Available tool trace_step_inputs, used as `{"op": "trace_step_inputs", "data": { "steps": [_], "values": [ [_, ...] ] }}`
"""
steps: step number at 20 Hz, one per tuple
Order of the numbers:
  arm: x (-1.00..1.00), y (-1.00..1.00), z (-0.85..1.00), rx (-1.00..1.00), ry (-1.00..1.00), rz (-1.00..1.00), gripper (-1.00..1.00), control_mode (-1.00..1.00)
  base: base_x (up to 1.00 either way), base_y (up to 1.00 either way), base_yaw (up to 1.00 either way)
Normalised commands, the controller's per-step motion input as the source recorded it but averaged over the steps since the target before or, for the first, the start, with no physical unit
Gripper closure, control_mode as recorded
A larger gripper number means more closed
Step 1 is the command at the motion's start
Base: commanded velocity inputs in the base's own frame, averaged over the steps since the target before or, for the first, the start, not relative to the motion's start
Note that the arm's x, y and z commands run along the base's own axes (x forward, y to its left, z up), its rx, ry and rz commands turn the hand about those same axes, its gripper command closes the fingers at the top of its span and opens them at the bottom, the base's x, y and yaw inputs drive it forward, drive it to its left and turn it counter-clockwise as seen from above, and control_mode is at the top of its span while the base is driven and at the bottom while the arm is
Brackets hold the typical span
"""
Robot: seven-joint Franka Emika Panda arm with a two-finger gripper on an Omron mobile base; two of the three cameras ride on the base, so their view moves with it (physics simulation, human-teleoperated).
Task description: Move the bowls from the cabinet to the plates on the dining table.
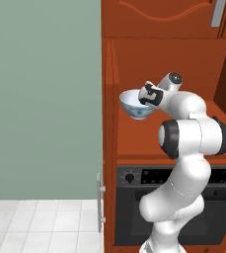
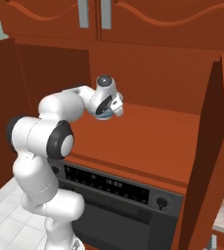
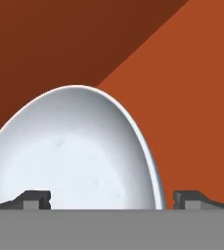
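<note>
Hand view: fingers spread wide astride the bowl, whose near part is cut off.

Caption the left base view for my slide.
Open hand at the rim of the bowl inside the cabinet.

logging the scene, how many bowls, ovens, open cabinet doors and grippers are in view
bowl: 1
oven: 1
open cabinet doors: 2
gripper: 1
total: 5
</note>
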Motion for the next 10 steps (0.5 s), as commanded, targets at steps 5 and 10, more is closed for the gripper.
{"op": "trace_step_inputs", "data": {
  "steps": [5,10],
  "values": [
    [0.07,0.0,-0.07,-0.03,0.01,0.0,1.0,-1.0,0.0,0.0,0.0],
    [0.0,0.0,0.0,0.0,0.0,0.0,1.0,-1.0,0.0,0.0,0.0]
  ]
}}
